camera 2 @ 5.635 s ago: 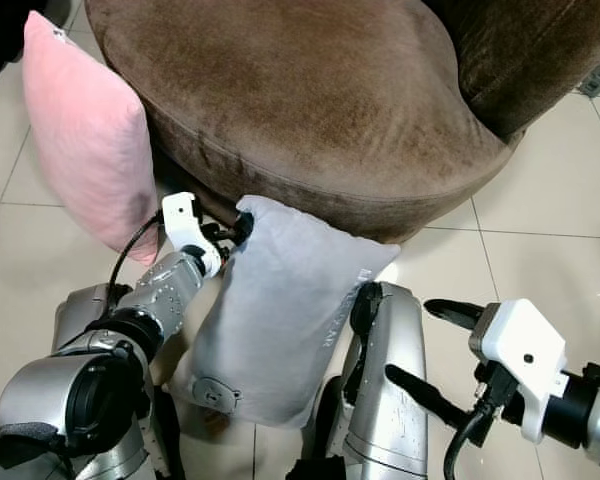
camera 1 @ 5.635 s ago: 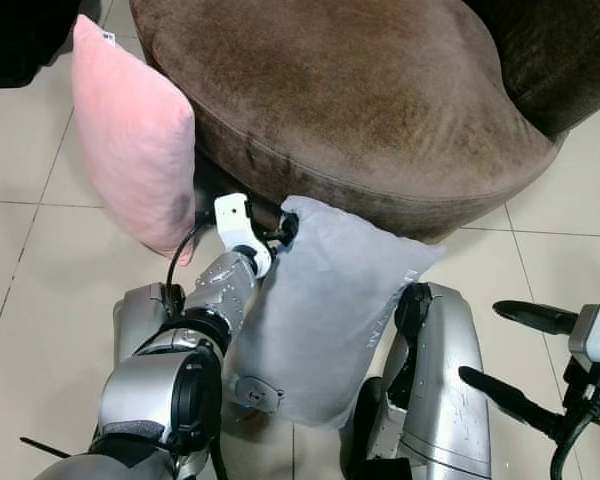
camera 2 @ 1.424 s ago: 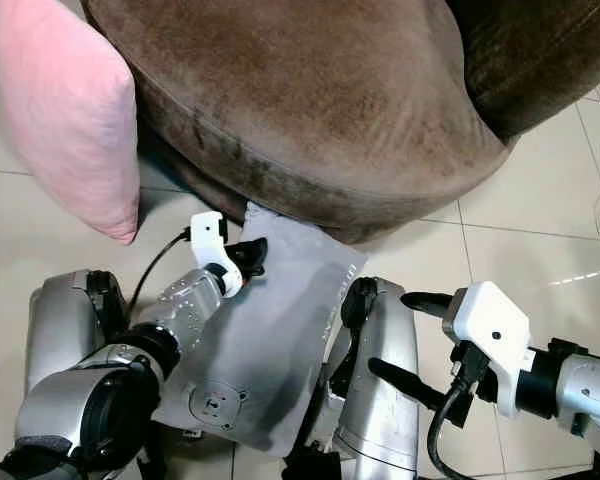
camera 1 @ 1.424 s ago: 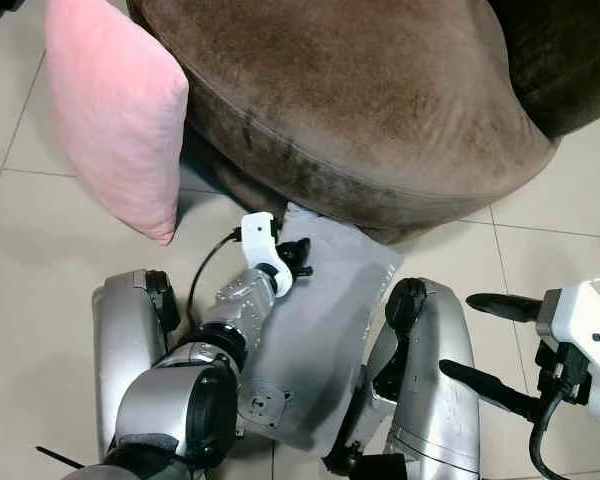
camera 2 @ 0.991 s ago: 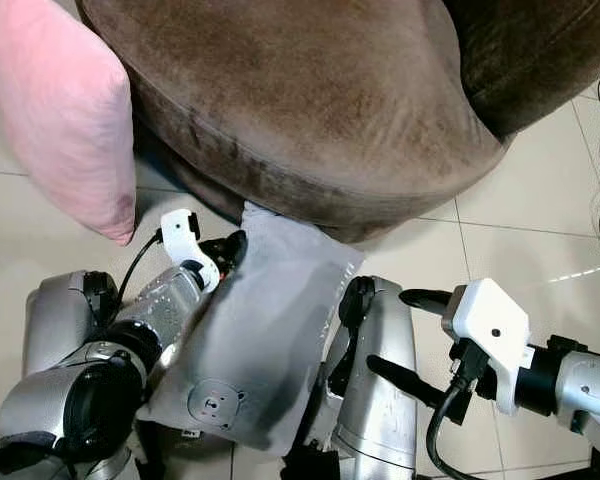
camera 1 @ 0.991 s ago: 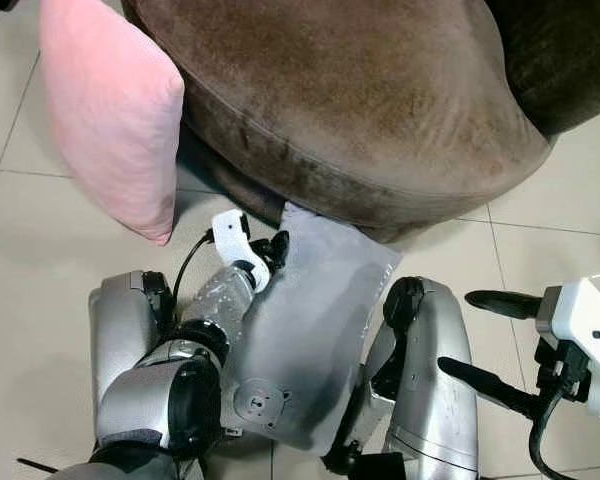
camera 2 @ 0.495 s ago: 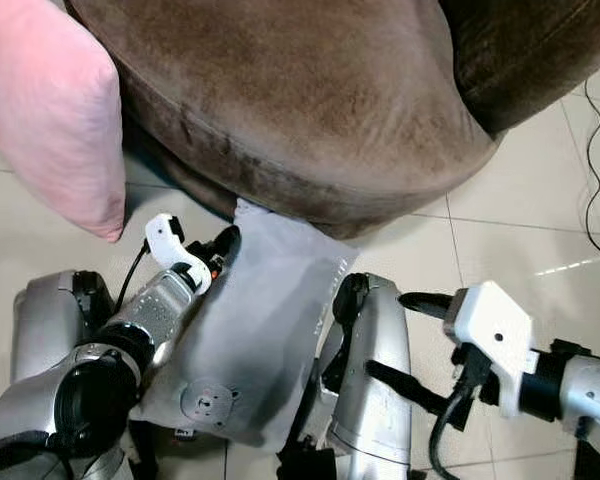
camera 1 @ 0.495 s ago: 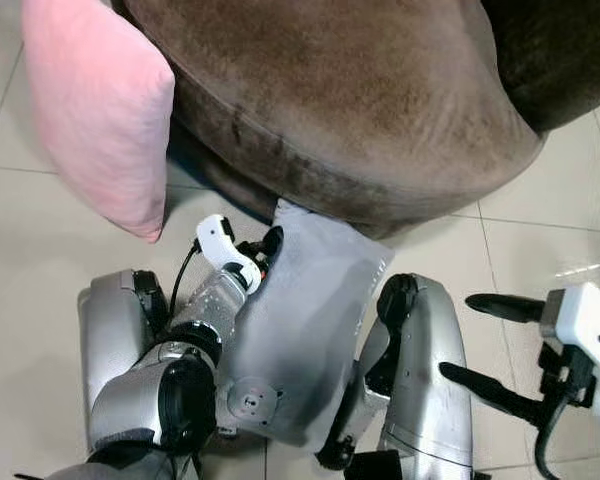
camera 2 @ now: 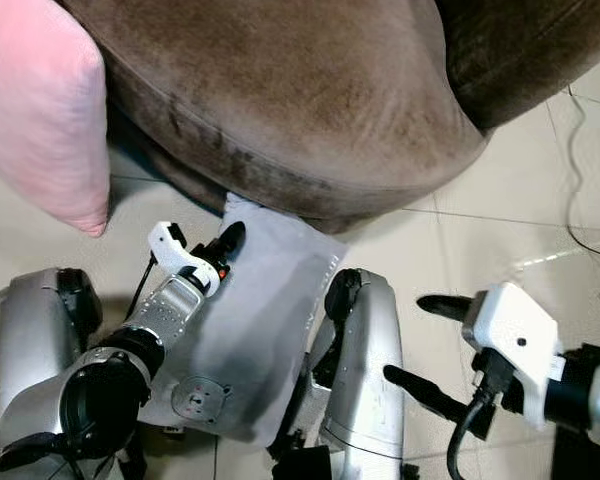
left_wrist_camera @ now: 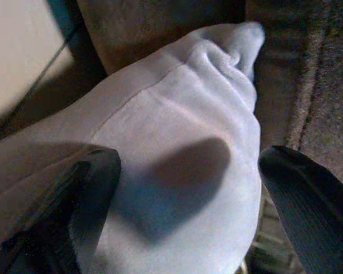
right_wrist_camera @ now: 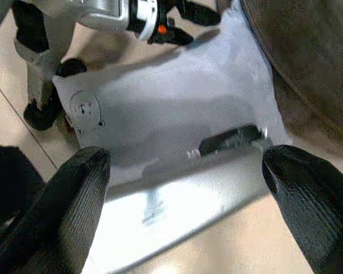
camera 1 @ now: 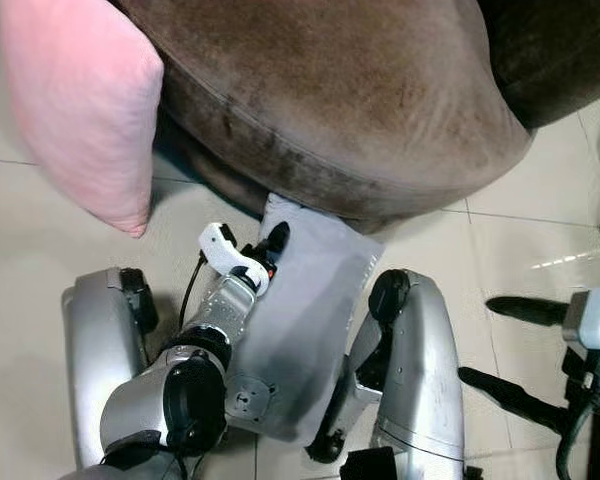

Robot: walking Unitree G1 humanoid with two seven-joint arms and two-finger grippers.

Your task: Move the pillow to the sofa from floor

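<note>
A grey pillow (camera 1: pixel 305 310) lies low between my knees, its top corner (camera 1: pixel 278 208) pressed against the base of the brown sofa (camera 1: pixel 360 90). My left gripper (camera 1: pixel 276 240) is at the pillow's upper left edge. In the left wrist view the fabric (left_wrist_camera: pixel 183 160) bunches between the two fingers (left_wrist_camera: pixel 97 182), and the gripper is shut on it. Out over the tiles on the right, my right gripper (camera 1: pixel 515 350) is open and holds nothing. It looks back at the pillow (right_wrist_camera: pixel 160 108) from the side.
A pink pillow (camera 1: pixel 80 110) leans upright against the sofa's left side. My silver knees (camera 1: pixel 420 370) flank the grey pillow. The sofa's rounded seat overhangs the pillow's top. A thin dark cable (camera 2: pixel 578 110) trails on the tiles at the right.
The whole view has shifted as my head moved. My left gripper stays on the grey pillow's corner, now tucked a little further under the sofa's rim. My right gripper stays open.
</note>
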